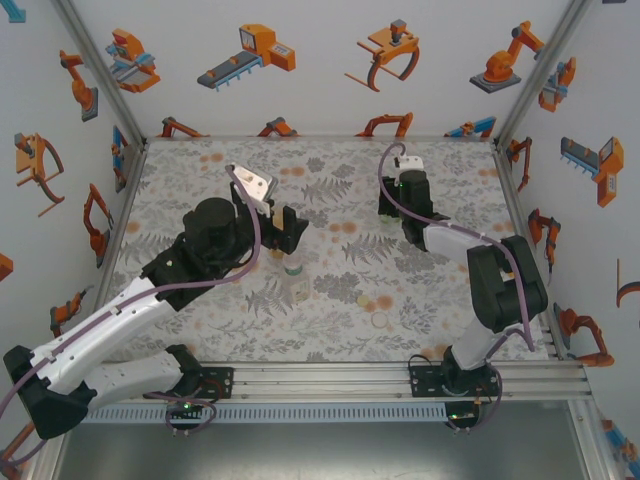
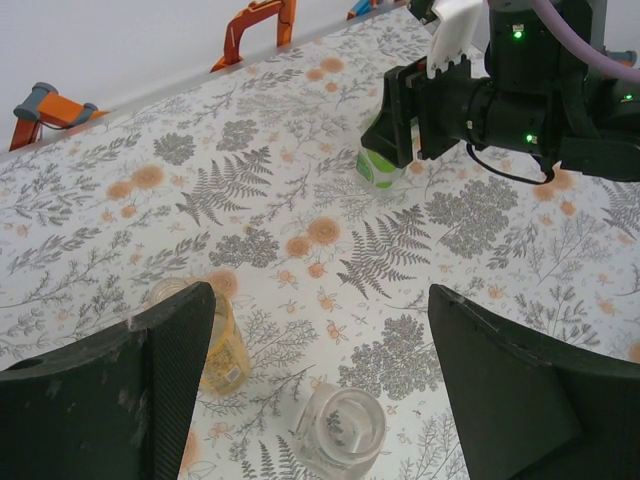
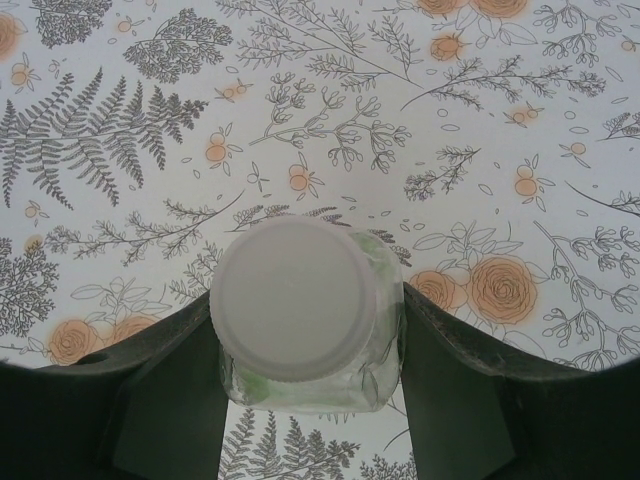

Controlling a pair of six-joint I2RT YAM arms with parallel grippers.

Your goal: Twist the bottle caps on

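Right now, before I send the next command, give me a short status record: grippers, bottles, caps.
left gripper: open, empty, over yellow bottle and colourless bottle
right gripper: shut on green bottle
white cap: on green bottle, tightness unclear
colourless bottle: upright, mouth uncapped
loose caps: two on table, near right arm

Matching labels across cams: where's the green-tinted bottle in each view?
Top external: just right of centre, upper half, hidden under the right gripper.
Left wrist: green bottle upper right of centre, held in that gripper.
Right wrist: bottom centre, white cap toward the camera, between its fingers.
Shared landmark: the right gripper.
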